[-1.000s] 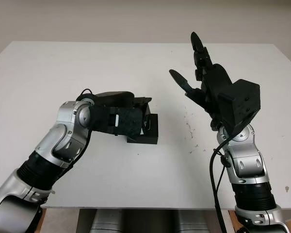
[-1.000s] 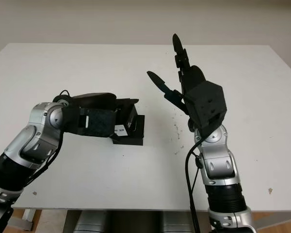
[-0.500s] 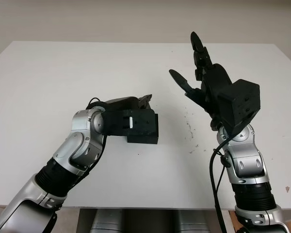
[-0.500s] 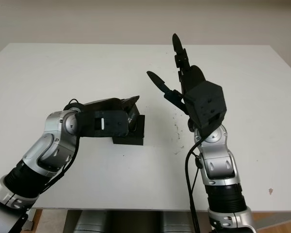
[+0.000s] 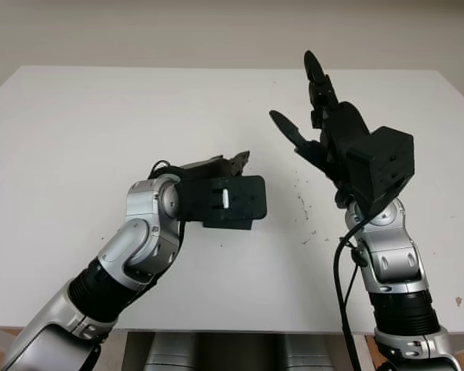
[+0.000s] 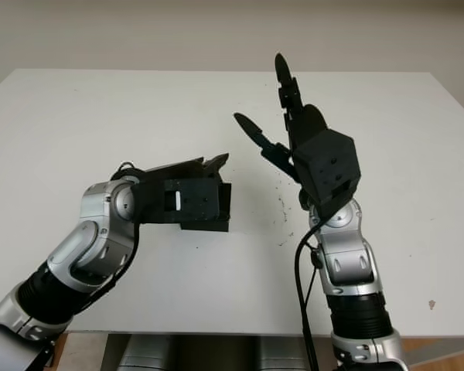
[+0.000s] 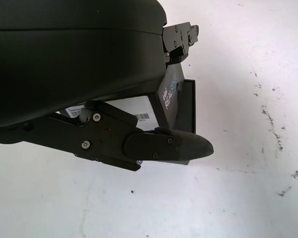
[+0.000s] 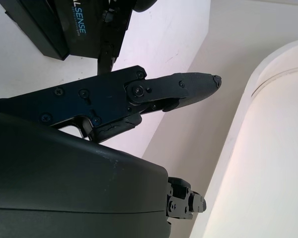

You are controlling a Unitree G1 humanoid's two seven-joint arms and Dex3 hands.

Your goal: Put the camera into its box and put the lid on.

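A black box [image 6: 219, 207] with RealSense lettering and a white barcode sticker lies near the middle of the white table [image 5: 77, 131]. My left hand [image 5: 238, 164] reaches over it, and its wrist module covers most of the box. In the left wrist view the box [image 7: 178, 99] sits between one finger [image 7: 169, 147] along its side and another fingertip [image 7: 181, 37] at its far side; I see no firm grip. My right hand [image 5: 294, 89] is open, raised in the air to the right of the box. The box's corner [image 8: 49, 22] appears in the right wrist view.
Small dark specks [image 5: 301, 202] mark the table between the box and the right arm. The table's front edge [image 5: 240, 331] runs beneath both arms. Bare white surface stretches to the left and toward the far edge.
My left hand has slid to the right, farther over the box, with the elbow swinging in. The box and my right hand have not moved.
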